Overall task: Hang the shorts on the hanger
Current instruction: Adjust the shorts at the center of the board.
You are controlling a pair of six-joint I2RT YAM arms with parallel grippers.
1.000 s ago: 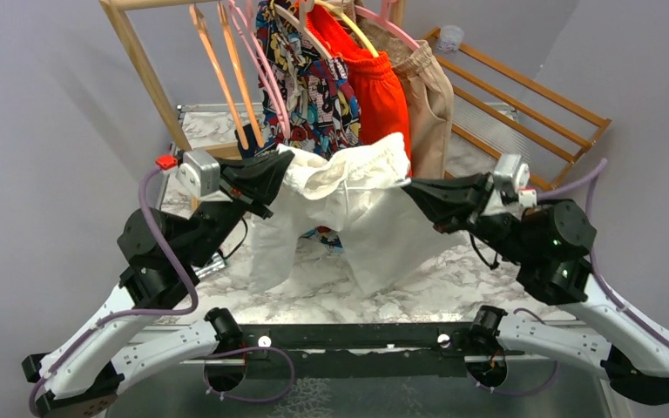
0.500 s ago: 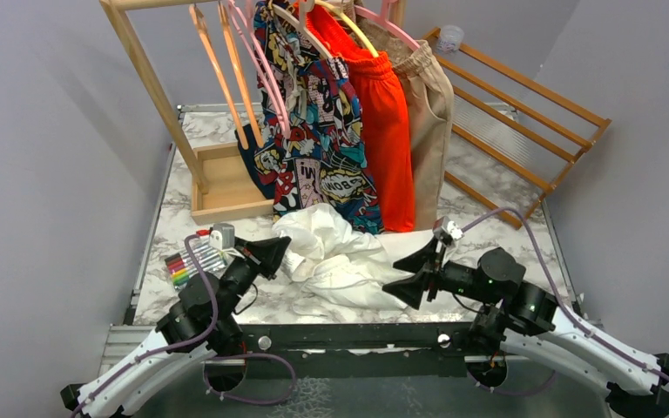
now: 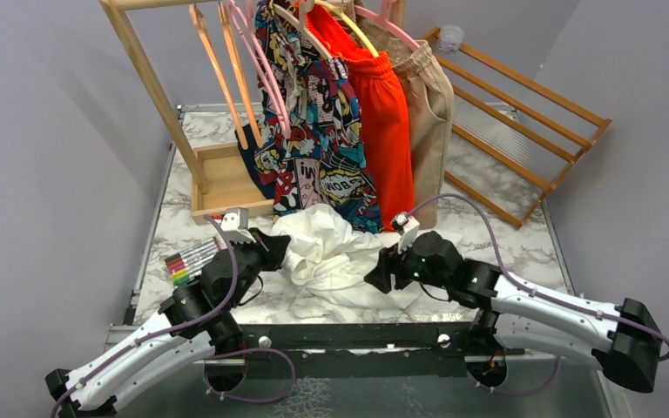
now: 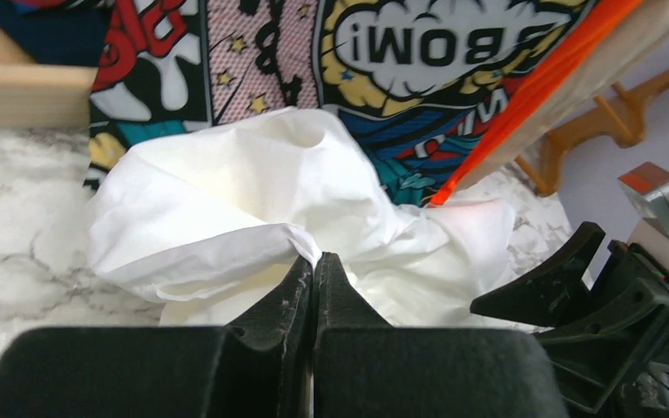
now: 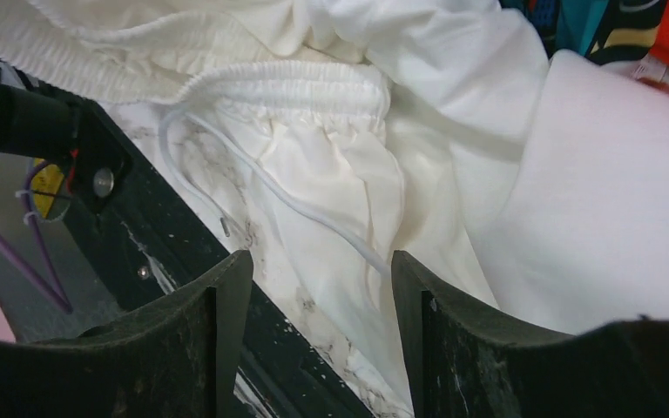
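- Step in hand, as judged: taking hold of the shorts [image 3: 331, 252] on the bench [image 3: 488, 244]. Hanging had not begun.
- The shorts lay in a crumpled heap near the front edge of the bench, between the two hands and just in front of the garments on the rack [image 3: 152, 87].
- The hanger [image 3: 270, 91] hung bare on the rack rail, above and behind the heap and well apart from it.
- Left hand [image 4: 314, 261]: fingers pressed together. A fold of the shorts ran to a point at the fingertips, so the hand appeared clamped on a thin edge of fabric at the left side of the heap.
- Right hand [image 5: 318, 261]: fingers wide apart and holding nothing. It was low over the right side of the heap, with the waistband [image 5: 296, 87] and drawstring [image 5: 296, 205] in the gap ahead of its fingers. Contact with the fabric could not be confirmed.
- Next move, as judged: advance the right hand until the waistband sits between its fingers, then close it. With both hands gripping, lift and spread the shorts before approaching the hanger.
- Caution: the fabric was loose and layered, so a grip could catch the drawstring or a single ply instead of the waistband.
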